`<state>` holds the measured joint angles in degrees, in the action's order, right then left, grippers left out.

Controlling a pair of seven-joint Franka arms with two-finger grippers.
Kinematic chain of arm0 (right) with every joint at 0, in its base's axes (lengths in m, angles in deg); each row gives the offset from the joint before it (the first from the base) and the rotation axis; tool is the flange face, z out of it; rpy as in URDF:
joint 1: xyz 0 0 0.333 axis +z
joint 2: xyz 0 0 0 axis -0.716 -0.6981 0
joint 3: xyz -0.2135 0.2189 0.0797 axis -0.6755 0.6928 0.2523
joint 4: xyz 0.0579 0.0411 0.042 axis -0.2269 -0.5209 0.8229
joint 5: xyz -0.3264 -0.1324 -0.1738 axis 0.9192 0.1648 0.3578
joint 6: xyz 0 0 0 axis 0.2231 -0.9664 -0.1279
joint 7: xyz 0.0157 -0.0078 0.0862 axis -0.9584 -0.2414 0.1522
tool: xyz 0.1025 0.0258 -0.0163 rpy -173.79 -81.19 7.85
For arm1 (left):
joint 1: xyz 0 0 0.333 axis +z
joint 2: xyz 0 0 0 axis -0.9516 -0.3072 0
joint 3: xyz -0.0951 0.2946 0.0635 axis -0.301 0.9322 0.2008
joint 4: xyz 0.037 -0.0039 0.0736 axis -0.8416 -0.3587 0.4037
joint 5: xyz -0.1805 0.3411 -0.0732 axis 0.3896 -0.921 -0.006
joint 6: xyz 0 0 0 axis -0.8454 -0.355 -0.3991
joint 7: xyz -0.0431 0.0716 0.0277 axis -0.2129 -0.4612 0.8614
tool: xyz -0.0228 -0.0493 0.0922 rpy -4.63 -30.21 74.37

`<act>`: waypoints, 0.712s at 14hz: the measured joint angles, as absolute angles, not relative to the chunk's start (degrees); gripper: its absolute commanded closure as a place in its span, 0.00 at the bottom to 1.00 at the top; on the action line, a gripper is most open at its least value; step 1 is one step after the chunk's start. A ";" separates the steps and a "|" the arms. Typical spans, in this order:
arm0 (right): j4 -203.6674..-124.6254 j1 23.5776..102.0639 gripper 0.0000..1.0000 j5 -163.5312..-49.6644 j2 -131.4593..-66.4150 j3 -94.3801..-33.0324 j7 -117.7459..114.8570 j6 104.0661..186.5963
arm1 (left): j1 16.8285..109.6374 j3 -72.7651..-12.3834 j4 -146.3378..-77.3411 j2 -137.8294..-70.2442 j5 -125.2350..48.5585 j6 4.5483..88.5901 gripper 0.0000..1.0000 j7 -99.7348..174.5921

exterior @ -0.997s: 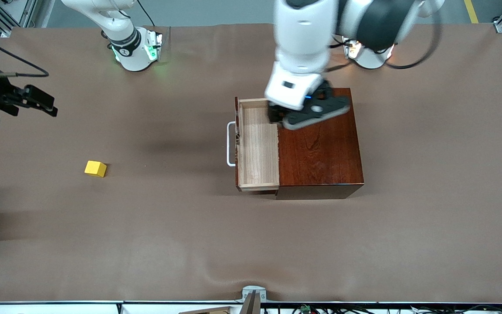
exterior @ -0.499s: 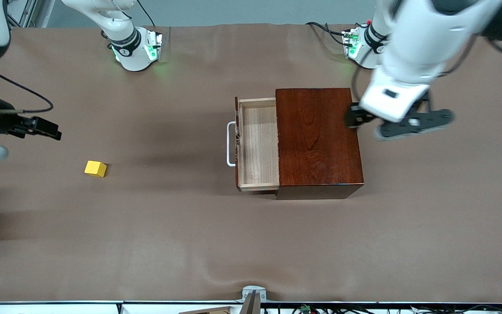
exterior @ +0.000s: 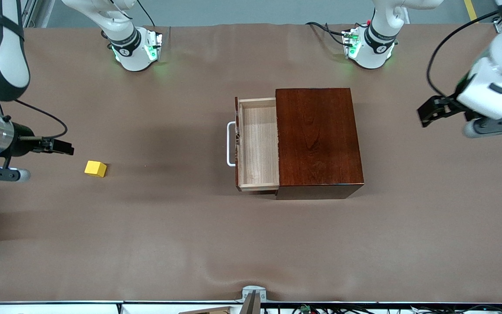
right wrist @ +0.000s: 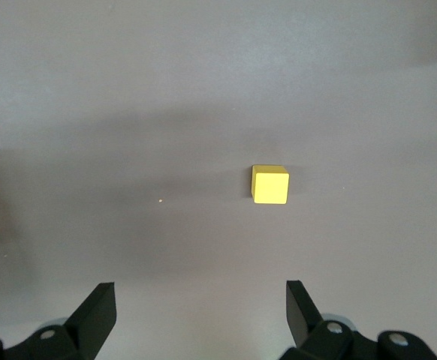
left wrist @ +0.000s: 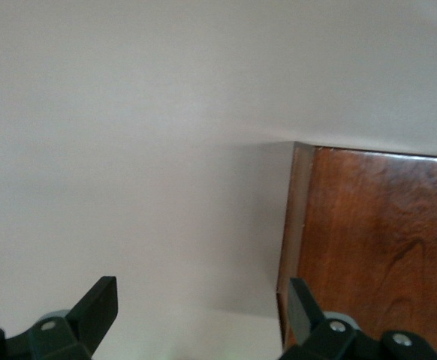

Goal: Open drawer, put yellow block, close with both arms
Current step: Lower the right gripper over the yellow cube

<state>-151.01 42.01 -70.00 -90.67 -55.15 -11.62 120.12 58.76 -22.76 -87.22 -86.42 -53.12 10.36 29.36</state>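
The drawer [exterior: 258, 144] stands pulled out of the glossy dark-red box [exterior: 318, 141], its pale tray empty and its white handle [exterior: 230, 144] toward the right arm's end. The yellow block [exterior: 95, 168] lies on the table toward the right arm's end; it also shows in the right wrist view [right wrist: 269, 184]. My right gripper [exterior: 61, 147] is open and empty in the air, still well above the block. My left gripper [exterior: 434, 111] is open and empty, over the table at the left arm's end, off the box. A corner of the box shows in the left wrist view [left wrist: 376, 247].
Brown cloth covers the table [exterior: 168, 226]. The arms' bases [exterior: 135, 48] [exterior: 368, 43] stand along the edge farthest from the front camera. A metal bracket [exterior: 253, 296] sits at the nearest edge.
My left arm has swung from over the drawer and box out to the left arm's end of the table. My right gripper has come down closer to the yellow block.
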 measured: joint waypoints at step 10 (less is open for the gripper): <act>-161.63 39.21 0.00 -70.00 -95.63 -55.21 -11.62 133.18 | 64.56 -23.03 -101.00 -76.00 -51.28 13.10 0.00 38.66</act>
